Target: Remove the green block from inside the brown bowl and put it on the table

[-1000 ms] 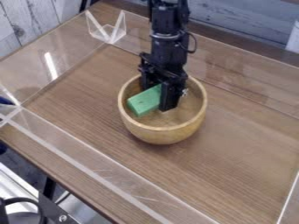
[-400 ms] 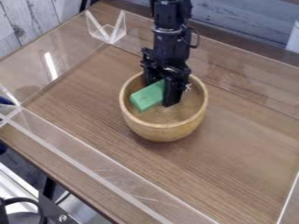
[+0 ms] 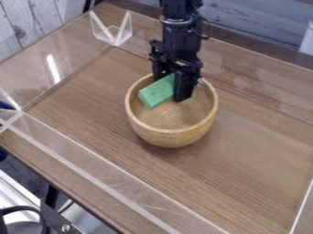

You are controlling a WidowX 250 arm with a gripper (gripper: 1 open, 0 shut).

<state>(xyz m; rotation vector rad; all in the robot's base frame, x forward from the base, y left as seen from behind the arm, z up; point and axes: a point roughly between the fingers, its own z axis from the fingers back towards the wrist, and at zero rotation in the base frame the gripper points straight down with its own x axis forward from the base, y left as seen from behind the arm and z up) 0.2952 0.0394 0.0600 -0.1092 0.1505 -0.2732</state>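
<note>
green block (image 3: 156,91): small flat slab, bright matte green, rectangular. It's tilted, one long face toward the camera, lower left corner hanging out past the gripper. Looks roughly half as long as the bowl is wide.

where the block is: pinched at its right end in the gripper, up around the level of the bowl's rim and over the back half of the bowl. Not touching the bowl's floor as far as I can see.

gripper (image 3: 180,89): black, pointing almost straight down, jaws closed tight on the green block. The fingertips reach well below the far rim line, over the bowl's inside.

brown bowl (image 3: 171,126): round, light wood, thick rim, smooth pale inside. Sits near the middle of the tabletop, and the visible part of its inside has nothing lying in it.

tabletop (image 3: 251,137): brown wood grain, with clear acrylic walls (image 3: 68,164) along the edges; a little clear bracket-looking thing (image 3: 115,31) at the back left corner.

vs a second ago: the block was lower then, down inside the bowl against the pale interior. Now it's come up a bit along with the gripper, and more of the bowl's interior shows underneath. Same tilt, same grip. The bowl hasn't budged.
</note>
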